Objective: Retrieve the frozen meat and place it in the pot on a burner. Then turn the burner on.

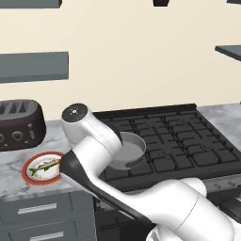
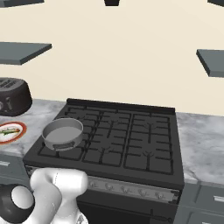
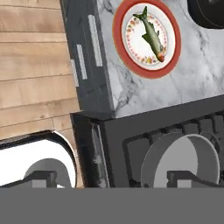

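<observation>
Marble counter (image 1: 19,176) beside the cooktop (image 2: 131,135) carries the plate (image 3: 146,37) where the frozen meat (image 3: 151,33) is lying, and with the gripper (image 3: 113,179) spread wide above the pot (image 3: 181,159), the slender fish could be missed.

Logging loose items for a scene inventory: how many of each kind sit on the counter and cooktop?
Fish: 1
Plate: 1
Pot: 1
Toaster: 1
Total: 4
</observation>
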Robot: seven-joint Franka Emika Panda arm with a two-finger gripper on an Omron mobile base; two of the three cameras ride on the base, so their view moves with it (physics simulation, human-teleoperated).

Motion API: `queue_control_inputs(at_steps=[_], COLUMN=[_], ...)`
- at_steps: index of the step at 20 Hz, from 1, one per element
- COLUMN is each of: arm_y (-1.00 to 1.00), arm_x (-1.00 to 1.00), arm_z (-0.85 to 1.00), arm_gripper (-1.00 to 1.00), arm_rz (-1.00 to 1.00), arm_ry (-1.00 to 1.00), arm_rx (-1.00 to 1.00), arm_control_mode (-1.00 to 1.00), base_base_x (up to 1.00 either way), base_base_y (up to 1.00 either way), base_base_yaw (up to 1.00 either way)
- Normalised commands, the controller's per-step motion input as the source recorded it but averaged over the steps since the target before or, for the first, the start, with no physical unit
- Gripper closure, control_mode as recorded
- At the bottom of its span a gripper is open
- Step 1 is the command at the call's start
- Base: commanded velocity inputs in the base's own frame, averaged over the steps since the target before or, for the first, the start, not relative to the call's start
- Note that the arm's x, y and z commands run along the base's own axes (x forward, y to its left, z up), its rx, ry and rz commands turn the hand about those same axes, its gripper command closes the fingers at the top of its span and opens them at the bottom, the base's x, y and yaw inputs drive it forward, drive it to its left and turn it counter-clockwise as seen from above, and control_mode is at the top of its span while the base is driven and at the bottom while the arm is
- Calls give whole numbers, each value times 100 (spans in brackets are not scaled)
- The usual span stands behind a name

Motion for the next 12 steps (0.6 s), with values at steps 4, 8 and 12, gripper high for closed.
queue_control_inputs(at_steps=[4,8,12], arm_y=[29,27,14], arm_x=[10,6,34], arm_z=[-20,-14,-19], arm_gripper=[-100,-100,-100], arm_rz=[39,32,19], arm_ry=[16,27,23], arm_rx=[0,1,-5], arm_control_mode=[-100,-100,-100], base_base_x=[0,0,0], base_base_y=[0,0,0], base_base_yaw=[0,0,0])
